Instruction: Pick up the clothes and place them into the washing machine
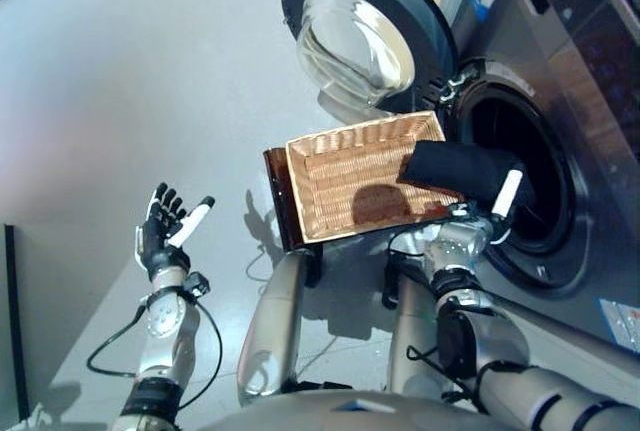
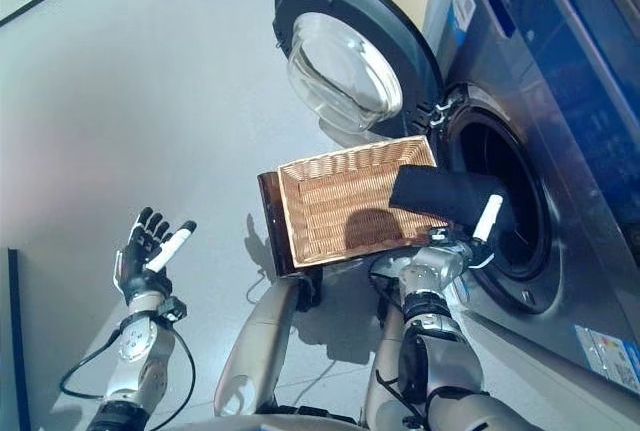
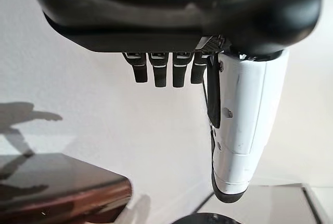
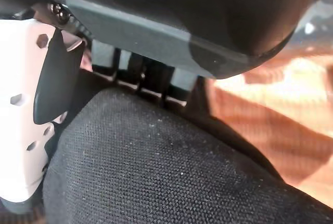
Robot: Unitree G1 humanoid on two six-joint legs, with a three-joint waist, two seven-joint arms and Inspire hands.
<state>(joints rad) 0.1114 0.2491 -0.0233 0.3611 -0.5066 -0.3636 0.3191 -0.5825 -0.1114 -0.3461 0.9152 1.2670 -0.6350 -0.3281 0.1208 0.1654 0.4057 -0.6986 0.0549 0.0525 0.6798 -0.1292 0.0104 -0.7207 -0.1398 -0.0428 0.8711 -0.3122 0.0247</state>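
A shallow wicker basket (image 1: pixel 340 176) rests on a low dark brown box (image 1: pixel 277 201) in front of the washing machine. A black cloth (image 1: pixel 455 171) lies over the basket's end nearest the machine and reaches toward the drum opening (image 1: pixel 535 176). My right hand (image 1: pixel 507 194), with its white thumb cover up, is at that end of the cloth, by the drum's rim. In the right wrist view the cloth (image 4: pixel 156 172) sits between the thumb and the curled fingers (image 4: pixel 140 78). My left hand (image 1: pixel 162 231) is open and empty, raised over the floor well left of the basket.
The machine's round door (image 1: pixel 360 36) with a glass bowl stands wide open behind the basket. The machine's grey front (image 1: pixel 590 251) runs along the right. Pale bare floor (image 1: pixel 120 71) spreads to the left. The brown box (image 3: pixel 57 182) also shows in the left wrist view.
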